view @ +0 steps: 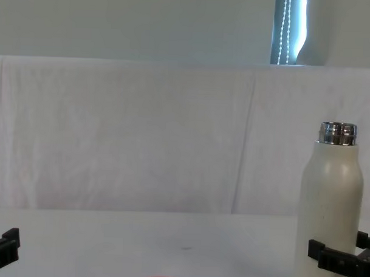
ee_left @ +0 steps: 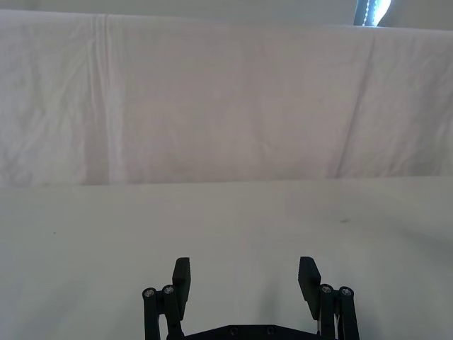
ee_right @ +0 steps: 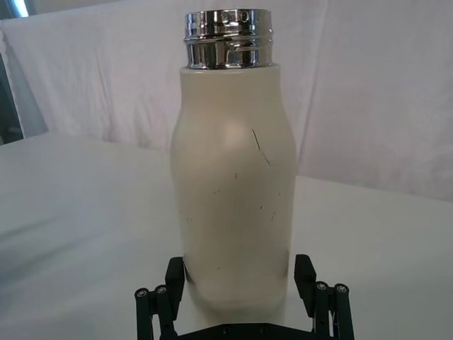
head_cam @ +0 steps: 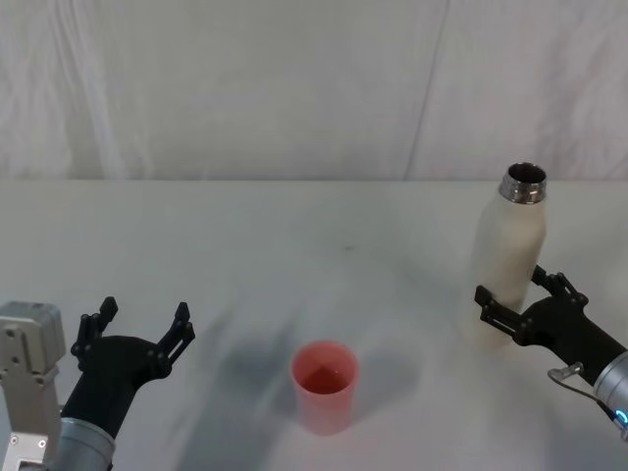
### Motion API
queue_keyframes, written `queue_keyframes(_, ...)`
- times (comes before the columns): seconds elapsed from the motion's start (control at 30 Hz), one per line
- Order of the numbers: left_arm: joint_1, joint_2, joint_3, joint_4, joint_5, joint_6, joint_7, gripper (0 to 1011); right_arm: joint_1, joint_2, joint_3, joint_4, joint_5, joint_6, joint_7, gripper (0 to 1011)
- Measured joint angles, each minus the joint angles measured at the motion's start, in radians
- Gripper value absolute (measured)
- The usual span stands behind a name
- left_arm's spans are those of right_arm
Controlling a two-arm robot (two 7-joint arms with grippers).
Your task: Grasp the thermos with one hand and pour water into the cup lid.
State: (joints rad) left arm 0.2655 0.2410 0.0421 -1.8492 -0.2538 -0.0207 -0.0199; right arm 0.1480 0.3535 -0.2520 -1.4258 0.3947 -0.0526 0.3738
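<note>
Thermos (ee_right: 233, 184) upright between right gripper (ee_right: 241, 280) spread fingers, contact unclear | left gripper (ee_left: 246, 280) open, idle

Cream thermos (head_cam: 508, 257) stands upright, uncapped; pink cup lid (head_cam: 324, 386) well apart.

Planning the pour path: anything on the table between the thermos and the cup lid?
Nothing. In the head view the table is bare between the thermos and the cup lid. The right gripper straddles the thermos base; the left gripper sits open at the near left.
</note>
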Motion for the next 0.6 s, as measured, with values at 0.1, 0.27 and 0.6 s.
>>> queue_keyframes(0.1, 0.0, 0.0, 0.0, 0.0, 0.0, 0.0, 0.0, 1001, -0.006, 0.003, 0.002, -0.007, 0.001, 0.001, 0.0, 1000)
queue_keyframes(0.27, 0.0, 0.0, 0.0, 0.0, 0.0, 0.0, 0.0, 1001, -0.024, 0.01, 0.008, -0.026, 0.004, 0.002, 0.001, 1000)
queue_keyframes(0.6, 0.0, 0.0, 0.0, 0.0, 0.0, 0.0, 0.0, 1001, -0.077, 0.031, 0.024, -0.085, 0.018, 0.003, 0.004, 1000)
